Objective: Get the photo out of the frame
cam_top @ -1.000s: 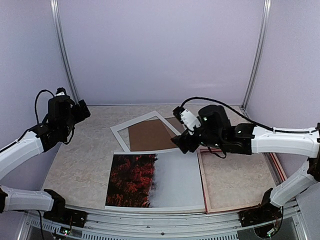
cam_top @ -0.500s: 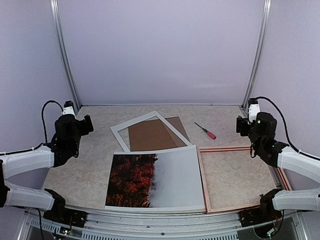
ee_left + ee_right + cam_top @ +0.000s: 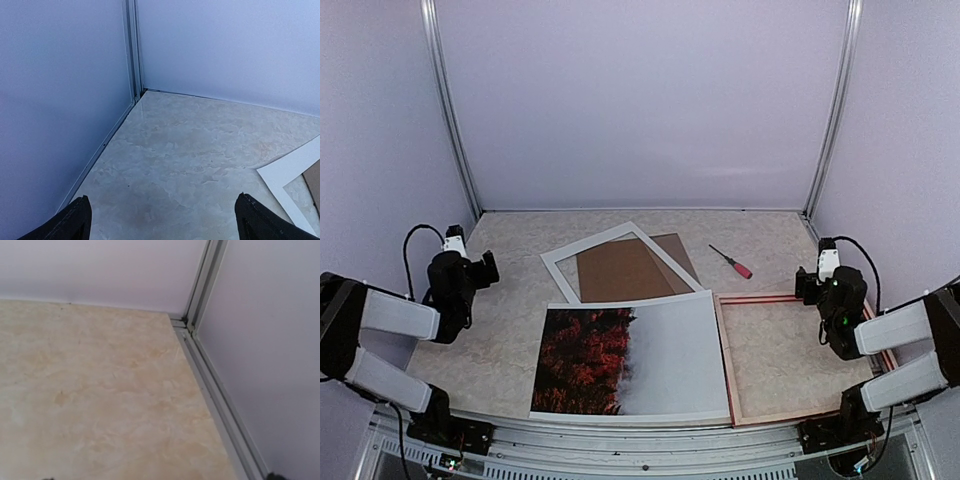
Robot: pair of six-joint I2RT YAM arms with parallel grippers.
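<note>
1. Flat on the counter at the near edge: the photo, a thin, limp rectangular print, rust-red foliage on the left half, pale mist on the right. Wholly out of the frame and just beside its left rail, so judged as task complete.
2. Just to the right: the frame, lying flat with a red rim and pale wood, only marbled counter showing through its opening.
3. Held off at either side, probably to leave the print clear: left gripper spread wide and holding nothing; right gripper barely in view, tips far apart, nothing between them.
4. Further back: white mat, a stiff hollow rectangle, laid askew over the plain brown backing board.
5. Beyond, toward the far right corner: red-handled screwdriver, slim, well apart from the rest.
</note>
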